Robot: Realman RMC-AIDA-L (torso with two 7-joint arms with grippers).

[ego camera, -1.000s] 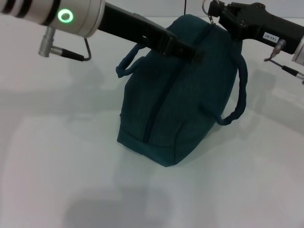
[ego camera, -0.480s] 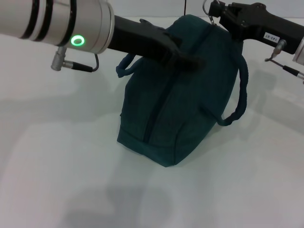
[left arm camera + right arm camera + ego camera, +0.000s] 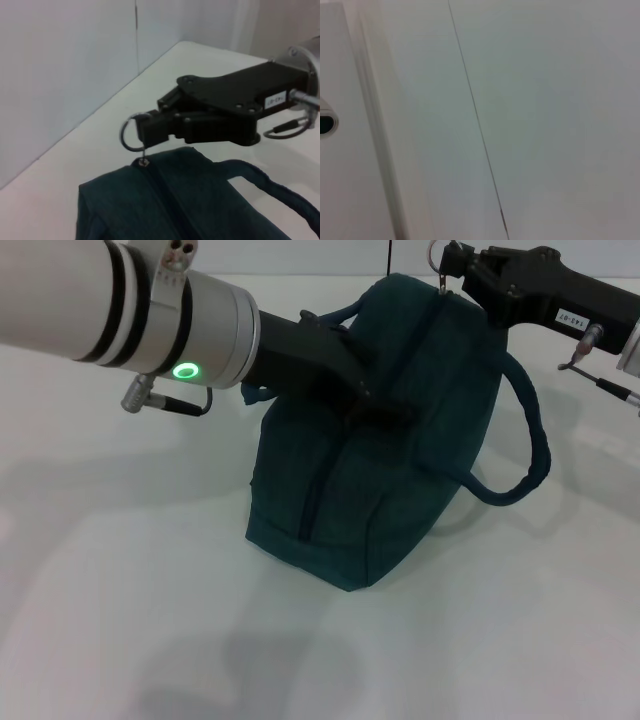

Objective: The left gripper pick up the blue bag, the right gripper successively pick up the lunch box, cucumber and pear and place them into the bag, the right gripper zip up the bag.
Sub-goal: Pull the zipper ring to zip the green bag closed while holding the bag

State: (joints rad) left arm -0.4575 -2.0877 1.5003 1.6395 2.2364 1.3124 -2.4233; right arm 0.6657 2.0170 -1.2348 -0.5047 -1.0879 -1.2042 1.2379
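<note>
- Zipper looks run fully closed along the top of the blue bag, which sits on the white table with its far end toward the wall; no lunch box, cucumber or pear lies in sight, so I judge them to be inside and the task close to done
- The right gripper, reaching in from the right at the bag's far top corner, has its fingers closed on the ring zipper pull; the ring stands up from the end of the zipper line, seen plainly from the left wrist
- The left gripper lies across the top of the bag near the middle; whether its fingers grip the fabric or a handle I cannot tell, as the arm hides them
- Compared with a second ago, the left arm has come down lower over the bag, and the near-side handle has risen from the bag's flank to its top edge
- The right handle now bows further out to the side, while the right gripper has held its spot at the pull
- My guess is that little remains beyond letting go of the pull
</note>
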